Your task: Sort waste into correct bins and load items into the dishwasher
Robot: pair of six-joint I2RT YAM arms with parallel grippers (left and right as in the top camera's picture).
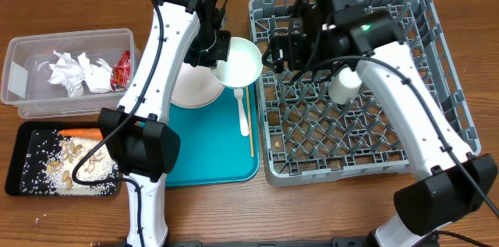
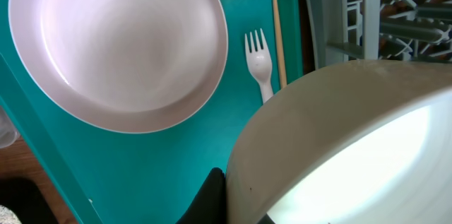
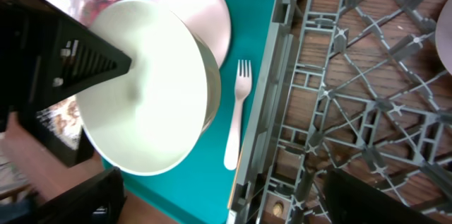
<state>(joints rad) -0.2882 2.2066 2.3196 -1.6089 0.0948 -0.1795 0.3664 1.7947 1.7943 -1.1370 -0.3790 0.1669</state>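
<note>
My left gripper [image 1: 219, 51] is shut on the rim of a white bowl [image 1: 239, 62] and holds it tilted above the teal tray [image 1: 210, 161]. The bowl fills the lower right of the left wrist view [image 2: 339, 146] and shows in the right wrist view [image 3: 152, 83]. The pink-white plate [image 1: 189, 85], white fork [image 1: 242, 111] and wooden stick [image 1: 250, 126] lie on the teal tray. My right gripper [image 1: 278, 48] is open and empty over the left edge of the grey dish rack [image 1: 437, 83]. A white cup [image 1: 344, 87] stands in the rack.
A clear tub [image 1: 23, 83] at the left holds napkin balls [image 1: 78, 72] and a red wrapper [image 1: 122, 70]. A black tray [image 1: 23, 177] in front of it holds rice, beige scraps [image 1: 78, 165] and a carrot [image 1: 80, 133].
</note>
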